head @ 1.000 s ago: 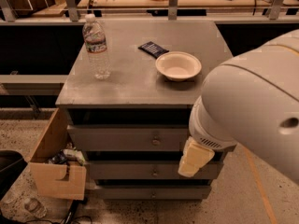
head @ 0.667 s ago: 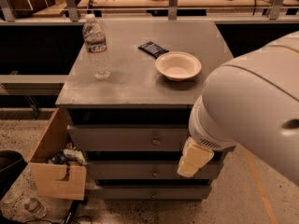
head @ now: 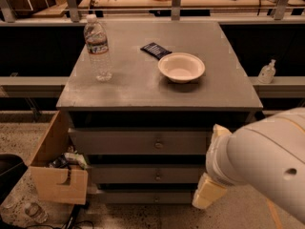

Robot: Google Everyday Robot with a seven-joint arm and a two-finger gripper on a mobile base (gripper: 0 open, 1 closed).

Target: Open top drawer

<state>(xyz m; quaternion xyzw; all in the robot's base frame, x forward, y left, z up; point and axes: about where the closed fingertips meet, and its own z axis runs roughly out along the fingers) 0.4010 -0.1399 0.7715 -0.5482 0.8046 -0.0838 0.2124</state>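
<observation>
Top drawer (head: 119,142): grey, closed, uppermost of three beneath the cabinet top (head: 143,87). Probably rigid, fairly heavy, slides straight. Hold: small round centre knob (head: 158,145), likely slippery. Gripper (head: 208,196): low right, well clear of knob; fully open.

You see the top drawer (head: 119,142) right under the bench (head: 143,92) top, with its brass knob (head: 158,145) at centre. A water bottle (head: 97,49), a white bowl (head: 181,67) and a dark packet (head: 156,50) sit on the bench. Your claw (head: 208,194) hangs low on the right, in front of the drawers' right end.
</observation>
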